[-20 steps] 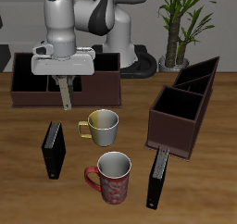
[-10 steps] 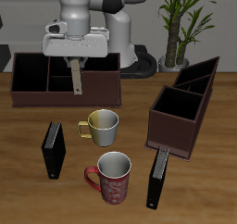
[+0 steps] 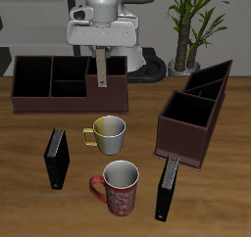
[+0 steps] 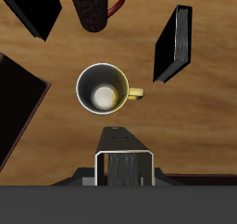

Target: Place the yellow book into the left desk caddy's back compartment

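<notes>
Hanging edge-down in the gripper (image 3: 100, 69), whose fingers are clamped on its upper end, the yellow book (image 3: 100, 71) is well apart from the left desk caddy (image 3: 196, 112) and could clip that caddy's sloped walls if lowered tilted into the back compartment (image 3: 217, 77).
</notes>
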